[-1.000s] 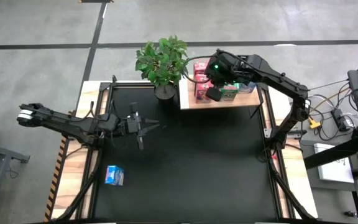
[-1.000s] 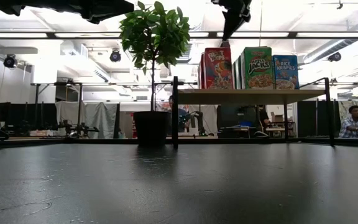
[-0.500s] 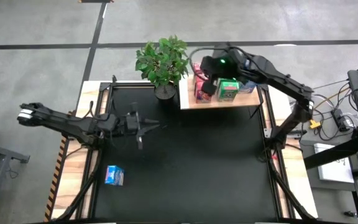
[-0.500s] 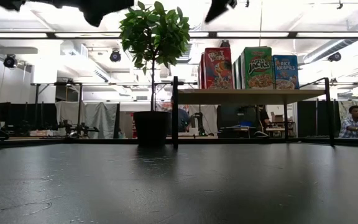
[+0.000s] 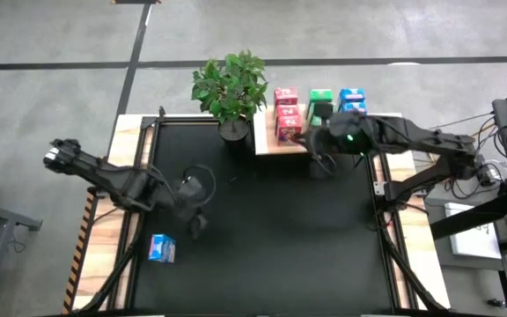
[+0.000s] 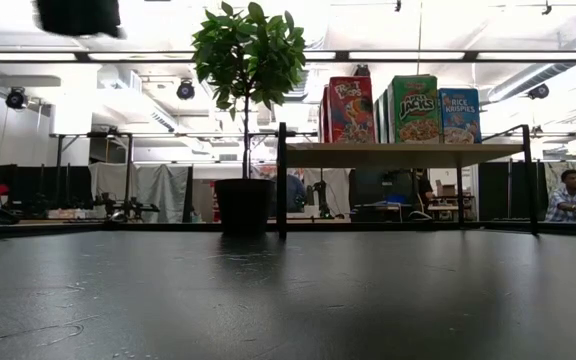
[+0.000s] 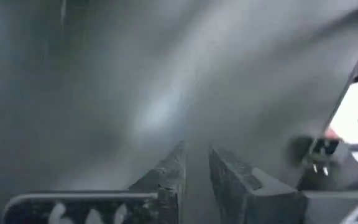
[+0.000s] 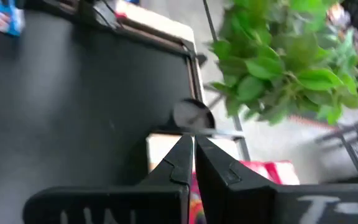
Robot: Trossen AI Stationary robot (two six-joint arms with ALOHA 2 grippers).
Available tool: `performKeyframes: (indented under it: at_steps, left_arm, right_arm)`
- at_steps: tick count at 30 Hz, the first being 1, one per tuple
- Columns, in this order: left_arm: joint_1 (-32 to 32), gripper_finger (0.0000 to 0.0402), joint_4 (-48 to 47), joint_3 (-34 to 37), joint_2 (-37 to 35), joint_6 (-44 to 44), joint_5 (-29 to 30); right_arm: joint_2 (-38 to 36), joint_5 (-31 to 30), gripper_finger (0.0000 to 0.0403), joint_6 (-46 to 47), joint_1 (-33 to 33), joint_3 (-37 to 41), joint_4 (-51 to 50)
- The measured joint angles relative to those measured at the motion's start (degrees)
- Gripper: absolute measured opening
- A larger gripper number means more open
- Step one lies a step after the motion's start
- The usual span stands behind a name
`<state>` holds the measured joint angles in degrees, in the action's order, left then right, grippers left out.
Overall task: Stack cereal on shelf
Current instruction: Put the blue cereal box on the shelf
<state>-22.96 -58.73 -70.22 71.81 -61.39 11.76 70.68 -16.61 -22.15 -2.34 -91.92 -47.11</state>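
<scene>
Grey floor (image 5: 60,35) — bright ceiling lights (image 6: 448,20)

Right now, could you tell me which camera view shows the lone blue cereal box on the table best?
The high view: the blue cereal box lies whole on the black table, near the left hand. The right wrist view catches only a corner of it. The low and left wrist views miss it.

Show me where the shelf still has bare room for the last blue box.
The shelf is crowded along its back with pink-red, green and blue boxes. Bare wood shows only along the front edge, beside the right gripper. The loose blue box lies on the table.
</scene>
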Motion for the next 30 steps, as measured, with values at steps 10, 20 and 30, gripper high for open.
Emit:
performKeyframes:
  at_steps: [10, 20, 30]
  left_arm:
    - [-18.83, 0.0167, -29.78, -7.94, 9.07, -39.15, -2.43]
    - [-29.45, 0.0306, -30.11, -1.61, 10.76, -56.49, -4.86]
    - [-31.78, 0.0295, -23.86, 0.83, 10.68, -57.83, -4.96]
  right_arm:
    - [-10.79, -0.15, 0.0009, -2.56, 3.86, 16.71, 13.76]
    - [-13.3, -0.02, 0.0009, -2.67, 3.85, 18.19, 16.0]
    - [-12.92, 0.05, 0.0009, -3.22, 3.84, 18.19, 16.13]
